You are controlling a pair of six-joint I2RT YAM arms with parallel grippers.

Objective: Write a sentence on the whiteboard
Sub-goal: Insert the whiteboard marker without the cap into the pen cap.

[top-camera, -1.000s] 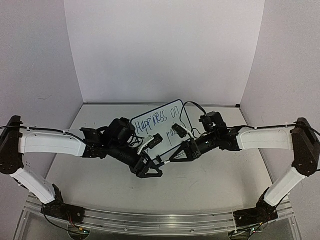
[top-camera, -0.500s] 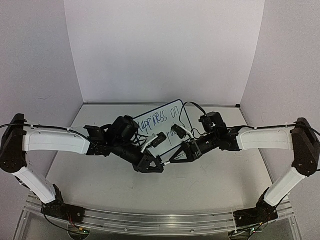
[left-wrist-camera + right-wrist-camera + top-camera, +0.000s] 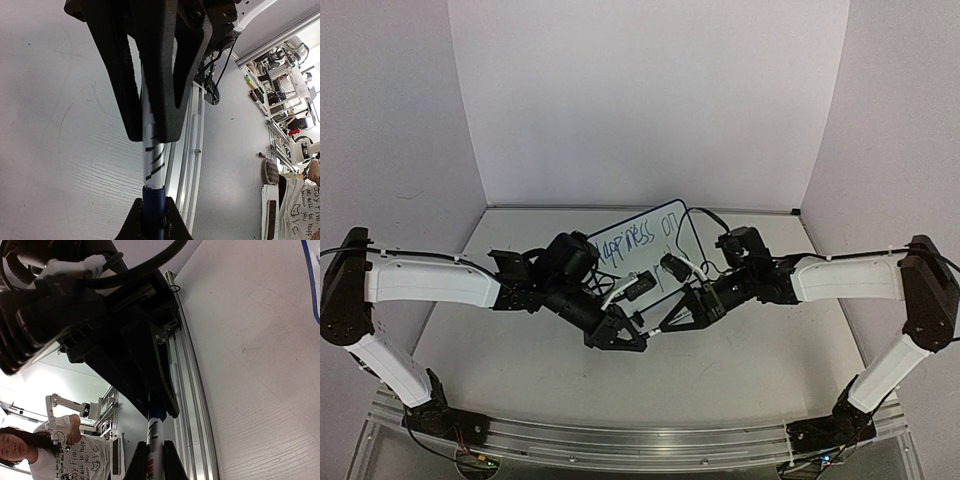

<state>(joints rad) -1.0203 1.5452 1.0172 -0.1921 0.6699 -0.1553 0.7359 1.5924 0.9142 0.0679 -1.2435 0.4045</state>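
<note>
The whiteboard (image 3: 655, 222) lies tilted at the back middle of the table. The sentence (image 3: 635, 240) reads "Happiness on" in dark blue; its second line is mostly hidden behind the arms. In front of the board the two grippers meet tip to tip on the marker (image 3: 648, 329). My left gripper (image 3: 638, 336) (image 3: 152, 202) is shut on the marker's blue end (image 3: 152, 200). My right gripper (image 3: 660, 324) (image 3: 156, 445) is shut on its white barrel (image 3: 156, 432). The marker hangs above the table between them.
An aluminium rail (image 3: 620, 440) runs along the table's near edge, also seen in the left wrist view (image 3: 192, 135). A black cable (image 3: 700, 215) loops over the board's right side. White walls close in the back and sides. A person (image 3: 30, 445) stands beyond the table.
My left gripper moved right to the marker held by the right gripper and shut on its blue end. The right arm has barely moved.
</note>
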